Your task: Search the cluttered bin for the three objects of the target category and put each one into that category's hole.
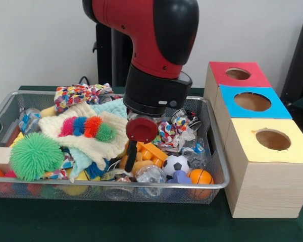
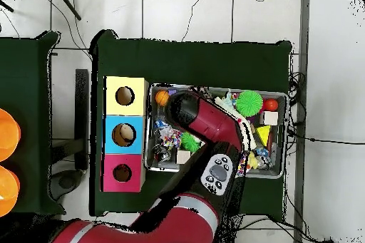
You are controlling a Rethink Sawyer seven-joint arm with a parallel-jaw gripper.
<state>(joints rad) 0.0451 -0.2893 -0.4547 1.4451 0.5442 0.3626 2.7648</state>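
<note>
While the red and black arm (image 1: 156, 55) reaches down over the middle of the wire bin (image 1: 217, 151), its end effector (image 1: 131, 156) sits low among the clutter, and whether it is open or closed cannot be told. Around it lie a cream cloth (image 1: 91, 141), a green spiky ball (image 1: 34, 155), a small soccer ball (image 1: 175, 164) and an orange ball (image 1: 200, 176). Beside the bin on the green surface (image 1: 141, 222) stand three wooden boxes with holes, topped red (image 1: 237, 74), blue (image 1: 252, 102) and yellow (image 1: 272, 139).
</note>
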